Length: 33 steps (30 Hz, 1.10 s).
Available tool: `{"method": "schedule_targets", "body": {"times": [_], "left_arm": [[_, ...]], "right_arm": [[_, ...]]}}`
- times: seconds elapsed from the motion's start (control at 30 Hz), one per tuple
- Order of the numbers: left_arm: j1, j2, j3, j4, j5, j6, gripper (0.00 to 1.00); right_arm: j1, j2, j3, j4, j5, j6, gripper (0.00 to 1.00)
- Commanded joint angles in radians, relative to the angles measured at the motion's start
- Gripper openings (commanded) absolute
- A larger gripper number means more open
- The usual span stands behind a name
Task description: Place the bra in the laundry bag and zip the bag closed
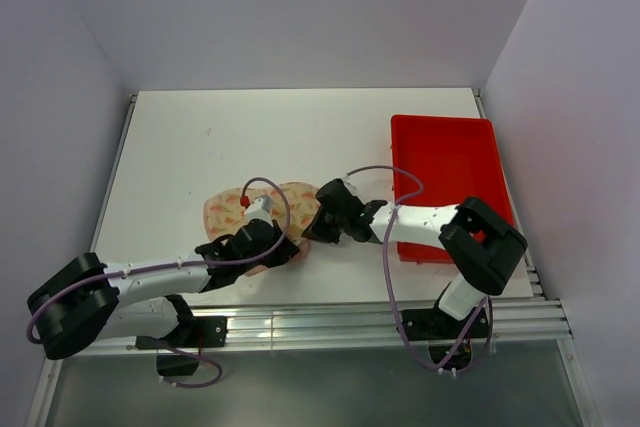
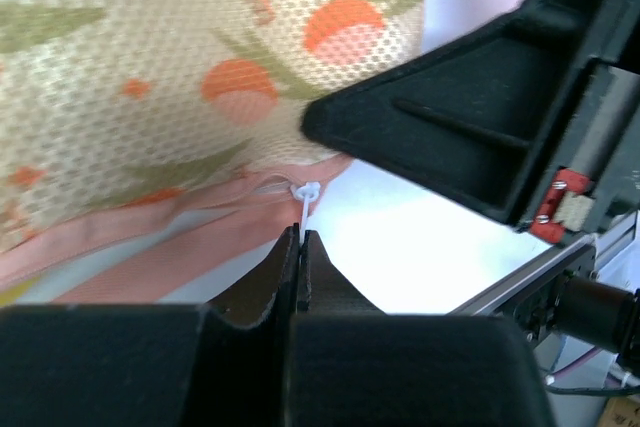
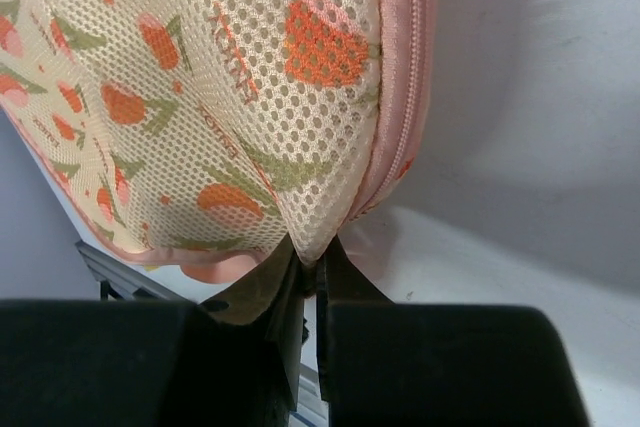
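Laundry bag [image 1: 222, 215] lies folded shut, right fingers [image 3: 270, 285] pinching its edge.

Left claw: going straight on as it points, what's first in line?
The laundry bag: the left claw is shut on its white zipper pull, with the pink zipper edge just beyond, likely met at once.

Small orange lettering [image 3: 232, 52] on the laundry bag [image 3: 190, 177] cannot be read.

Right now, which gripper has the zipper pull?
The left gripper, shut on the white zipper pull; the right gripper pinches the pink printed mesh laundry bag.
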Motion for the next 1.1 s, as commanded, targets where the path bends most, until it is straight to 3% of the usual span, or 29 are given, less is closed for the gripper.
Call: {"method": "schedule_targets", "body": {"times": [0.0, 0.53, 1.07], "left_arm": [[0.018, -0.055, -0.041, -0.076, -0.008, -0.027, 0.00], [0.092, -0.207, -0.106, -0.242, -0.036, -0.079, 0.00], [0.095, -0.469, -0.166, -0.446, -0.092, -0.187, 0.00]], "right_arm": [[-0.047, -0.011, 0.027, -0.056, 0.134, -0.053, 0.02], [-0.153, 0.018, 0.119, -0.177, 0.177, -0.215, 0.00], [-0.227, 0.178, 0.427, -0.343, 0.212, -0.436, 0.03]]}}
